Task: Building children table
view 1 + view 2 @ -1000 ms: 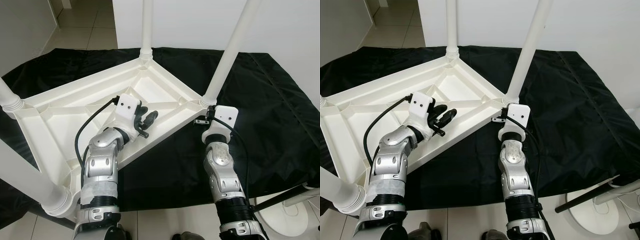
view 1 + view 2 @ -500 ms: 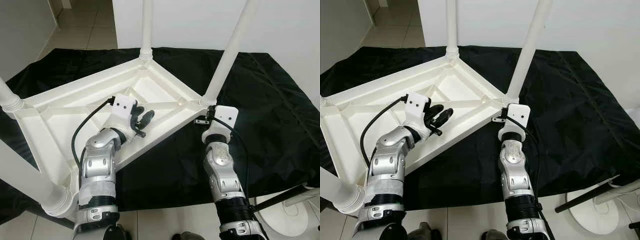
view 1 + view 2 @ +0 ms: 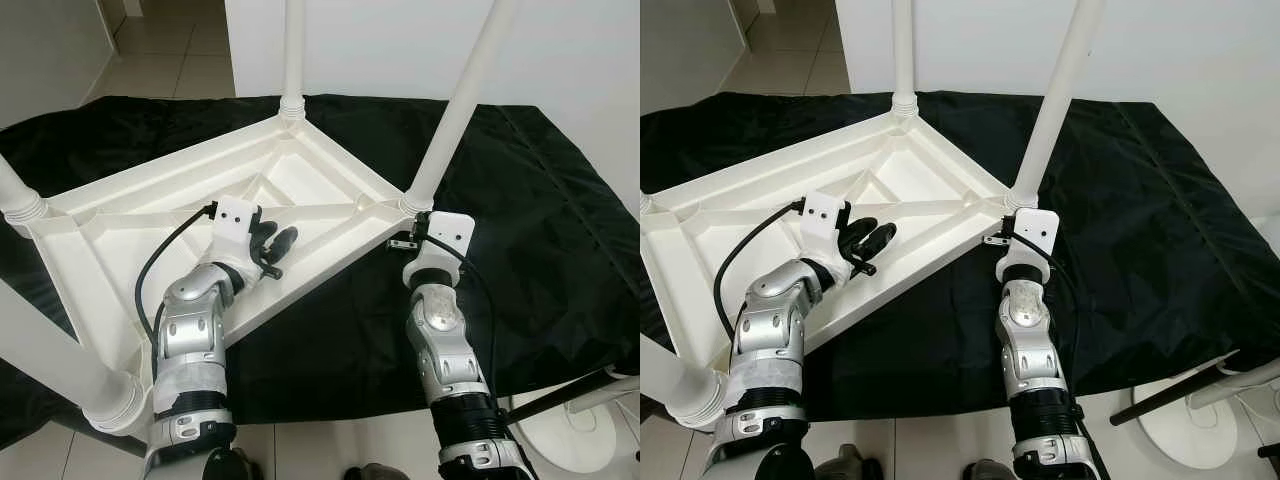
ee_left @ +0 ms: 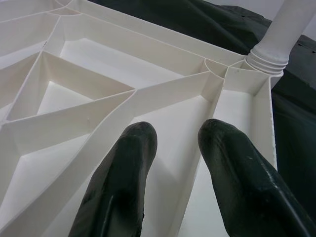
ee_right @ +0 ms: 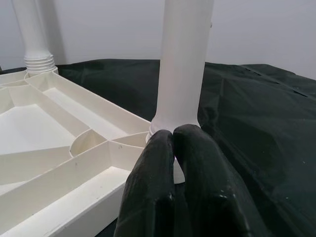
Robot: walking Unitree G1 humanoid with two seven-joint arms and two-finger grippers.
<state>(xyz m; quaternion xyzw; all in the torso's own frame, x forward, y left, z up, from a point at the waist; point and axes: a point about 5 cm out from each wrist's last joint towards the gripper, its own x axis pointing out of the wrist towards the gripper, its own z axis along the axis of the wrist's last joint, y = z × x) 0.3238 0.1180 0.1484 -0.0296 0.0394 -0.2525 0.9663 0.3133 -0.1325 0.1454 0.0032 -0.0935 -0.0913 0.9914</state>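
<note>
A white plastic children's table (image 3: 120, 215) lies upside down on a black cloth (image 3: 540, 220), its ribbed underside facing up. White legs stand in its corners: one at the back (image 3: 292, 50), one at the right (image 3: 455, 100), one at the left (image 3: 15, 195), and one nearest me (image 3: 50, 360). My left gripper (image 3: 275, 242) hovers open over the ribs near the front rim, with nothing between its fingers (image 4: 133, 148). My right gripper (image 5: 174, 134) is shut and empty, its tips right at the base of the right leg (image 5: 180, 74).
The black cloth covers a work table under the children's table and spreads far to the right. A white wall (image 3: 400, 40) stands behind. A white round stand base (image 3: 565, 435) and a black pole (image 3: 560, 393) sit at the lower right. Tiled floor (image 3: 170, 50) lies at the back left.
My left gripper has drawn back to the left over the table's underside, away from the right corner. The right arm has stayed put.
</note>
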